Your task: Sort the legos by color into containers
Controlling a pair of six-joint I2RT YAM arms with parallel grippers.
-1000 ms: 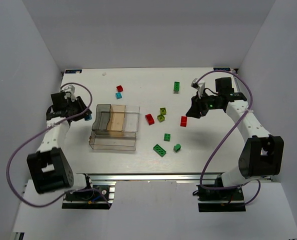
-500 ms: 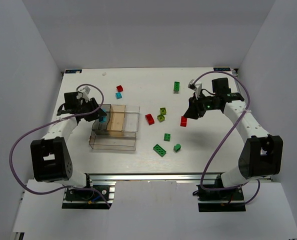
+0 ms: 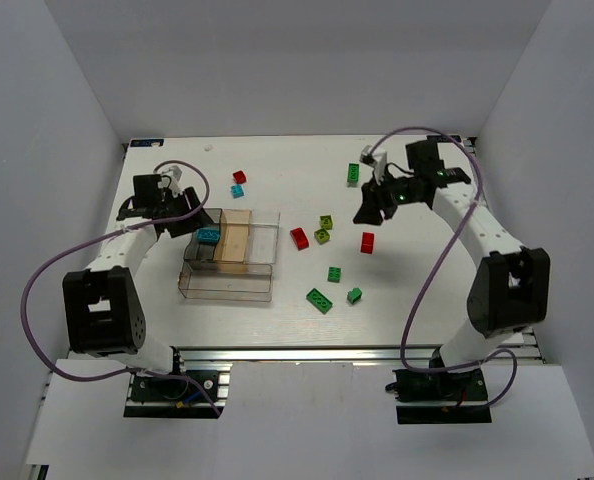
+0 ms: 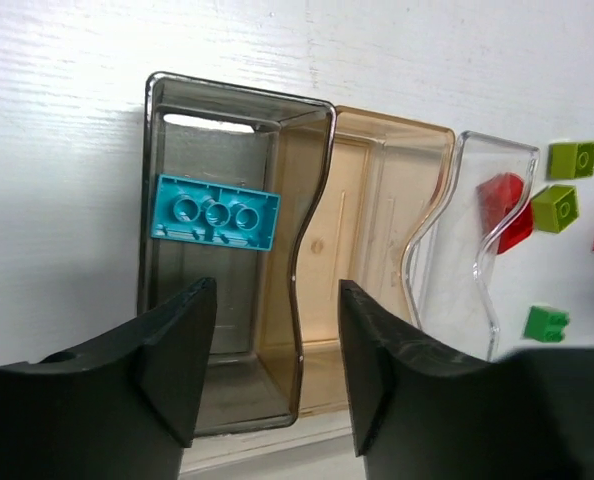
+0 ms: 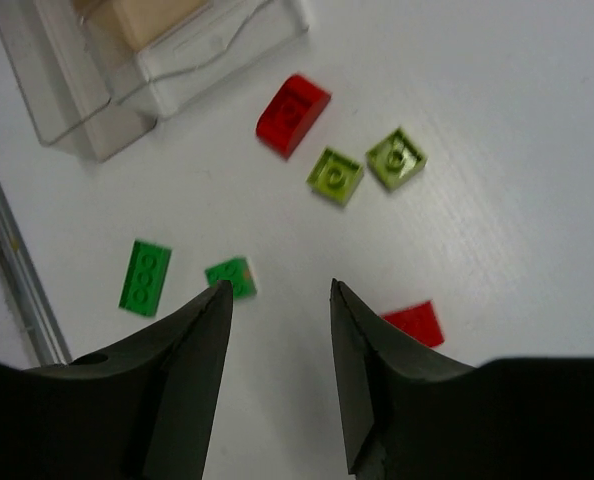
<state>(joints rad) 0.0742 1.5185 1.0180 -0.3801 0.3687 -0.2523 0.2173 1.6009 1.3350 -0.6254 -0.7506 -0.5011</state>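
A cyan lego (image 4: pixel 215 212) is inside the smoky grey container (image 4: pixel 157 150), underside up and clear of my fingers; it also shows in the top view (image 3: pixel 209 235). My left gripper (image 4: pixel 277 290) is open and empty over the grey and tan bins (image 3: pixel 193 218). My right gripper (image 5: pixel 279 290) is open and empty above bare table, between a green lego (image 5: pixel 230 275) and a red lego (image 5: pixel 414 322). In the top view the right gripper (image 3: pixel 363 214) hovers just beyond that red lego (image 3: pixel 367 241). Two lime legos (image 3: pixel 324 229) and another red lego (image 3: pixel 299 238) lie to its left.
The tan bin (image 3: pixel 235 240), a clear bin (image 3: pixel 264 235) and a long clear bin (image 3: pixel 227 284) adjoin the grey one. A red (image 3: pixel 239 176) and a cyan brick (image 3: pixel 237 190) lie beyond the tray. Green bricks lie at the far side (image 3: pixel 353 173) and near centre (image 3: pixel 334 274), (image 3: pixel 320 300), (image 3: pixel 354 295).
My left gripper carried the cyan brick rightward over the grey bin and opened, leaving the brick in the bin. My right gripper moved left and farther from its base, still open.
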